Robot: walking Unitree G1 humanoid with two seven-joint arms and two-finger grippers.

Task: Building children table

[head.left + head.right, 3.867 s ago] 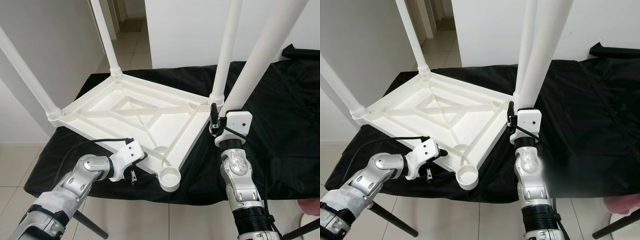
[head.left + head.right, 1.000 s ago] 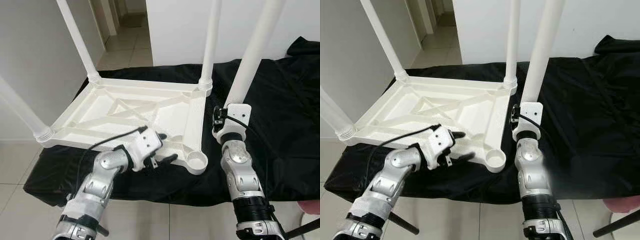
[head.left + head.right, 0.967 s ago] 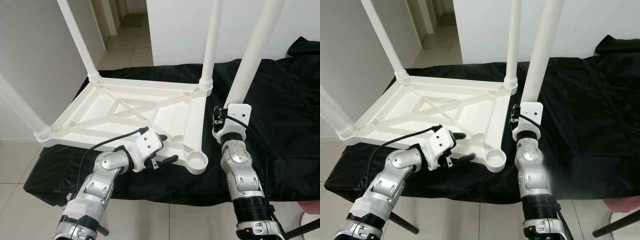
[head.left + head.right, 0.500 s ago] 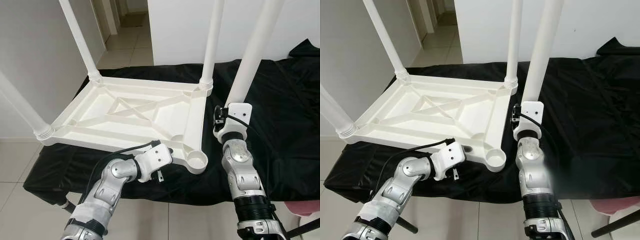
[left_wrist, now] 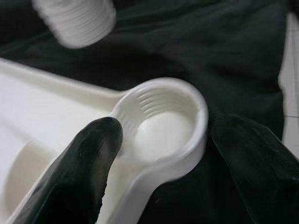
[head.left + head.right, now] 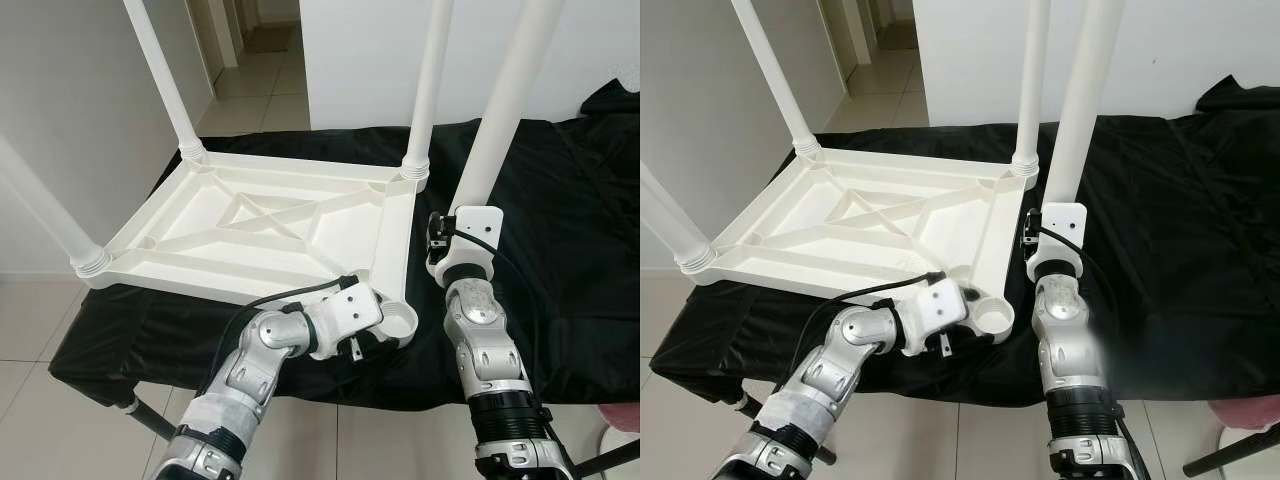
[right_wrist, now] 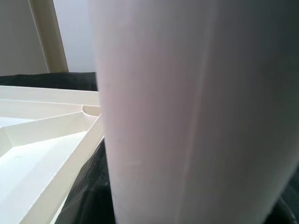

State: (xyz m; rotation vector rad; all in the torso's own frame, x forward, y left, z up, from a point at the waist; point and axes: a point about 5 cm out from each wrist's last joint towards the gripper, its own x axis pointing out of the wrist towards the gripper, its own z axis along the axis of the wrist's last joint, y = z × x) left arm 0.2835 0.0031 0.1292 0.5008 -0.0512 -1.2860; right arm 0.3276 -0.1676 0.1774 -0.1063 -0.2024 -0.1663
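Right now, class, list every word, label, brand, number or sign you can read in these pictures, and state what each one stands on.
None: no readable text appears anywhere.
The white tabletop, its three fitted legs and the loose leg held in the right gripper are bare plastic.
The black cloth is unmarked.
The left gripper, at the empty corner socket, bears no legible marking.

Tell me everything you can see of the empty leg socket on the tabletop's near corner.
The empty socket is a round white plastic cup moulded into the near corner of the upturned tabletop, open upward with thread ridges inside its wall. No leg is in it; it lies over the black cloth. The left gripper straddles it, open, one finger at the inner side of the rim. The right gripper holds the loose leg upright nearby.
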